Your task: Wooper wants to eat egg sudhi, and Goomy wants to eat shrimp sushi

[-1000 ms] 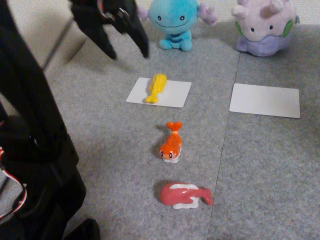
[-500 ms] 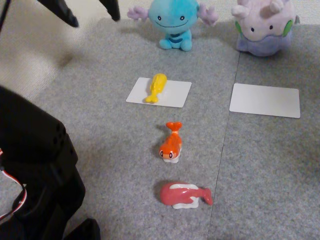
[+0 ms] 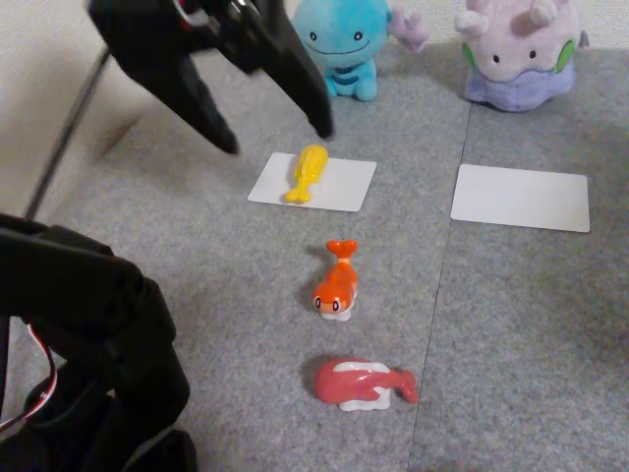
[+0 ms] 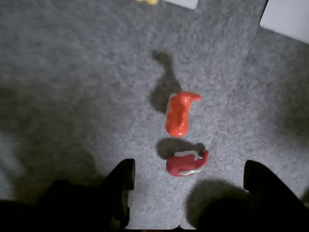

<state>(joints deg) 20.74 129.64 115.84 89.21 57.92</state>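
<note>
Gripper (image 3: 278, 141) jaws stand spread wide and empty in the fixed view, hanging above the grey carpet (image 3: 511, 324) at upper left, their tips just left of and above the yellow figure. That egg sudhi (image 3: 307, 173) lies on the left white card (image 3: 339, 185), which sits directly in front of Wooper (image 3: 346, 44), so the first half of the task reads as done. Goomy (image 3: 516, 51) sits at the upper right, and the right white card (image 3: 521, 198) in front of it is bare. Shrimp sushi (image 3: 337, 281) rests on the carpet below the egg, well apart from Goomy's card, with its tail pointing toward the plush toys. Nearer the camera lies the pink-red figure (image 3: 362, 383), which the task does not call for.

From the wrist view, the gripper (image 4: 190, 179) looks down with both dark fingers at the bottom edge, parted and holding nothing. Shrimp sushi (image 4: 179, 114) lies on the carpet ahead of the gap between them, and the pink-red figure (image 4: 187, 163) lies closer, almost between the fingertips in this picture. A corner of the bare card (image 4: 289, 17) shows at the top right.

My judgement: what remains is to take the orange figure, not the pink-red one, and set it on the card before Goomy.
</note>
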